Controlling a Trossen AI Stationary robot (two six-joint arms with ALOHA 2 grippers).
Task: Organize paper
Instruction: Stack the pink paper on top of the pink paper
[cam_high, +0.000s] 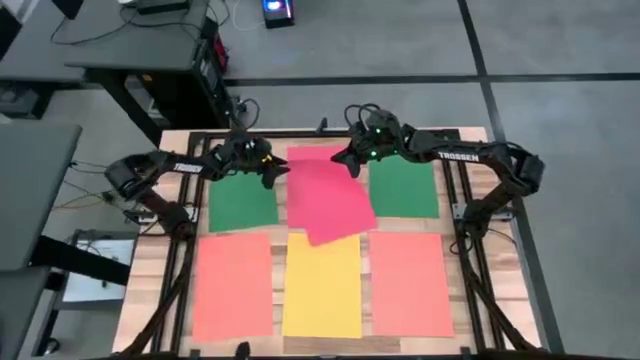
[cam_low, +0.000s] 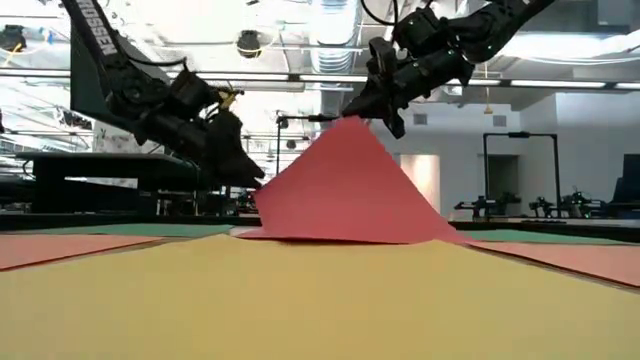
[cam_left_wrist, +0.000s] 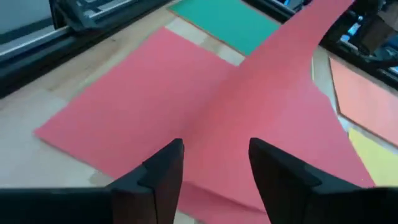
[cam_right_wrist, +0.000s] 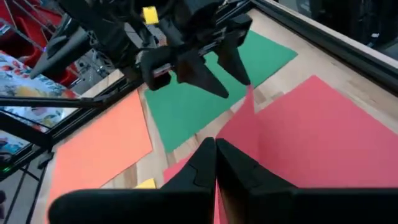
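Seen from above: six sheets on the wooden surface (cam_high: 470, 300), with a seventh, a pink-red sheet (cam_high: 330, 200), lying skewed at the centre. At 10 o'clock from it, a green sheet (cam_high: 243, 202); at 2 o'clock, a second green sheet (cam_high: 404, 188); at 8 o'clock, an orange sheet (cam_high: 233, 285); at 6 o'clock, a yellow sheet (cam_high: 322, 285); at 4 o'clock, another orange sheet (cam_high: 410, 283). At 12 o'clock, a strip of one more pink-red sheet (cam_high: 312, 153) peeking out beneath the skewed one.

Right gripper (cam_right_wrist: 216, 163) at the 12 o'clock corner of the skewed pink-red sheet, fingers pressed together on its edge, pulling that corner up off the surface into a peak in the low view, the rest of the sheet sloping down and overlapping the top of the yellow sheet.

Left gripper (cam_left_wrist: 214, 165) just beside the 10 o'clock edge of the same sheet, between it and the nearer green sheet, raised above the surface, fingers parted with a clear gap and nothing between them.
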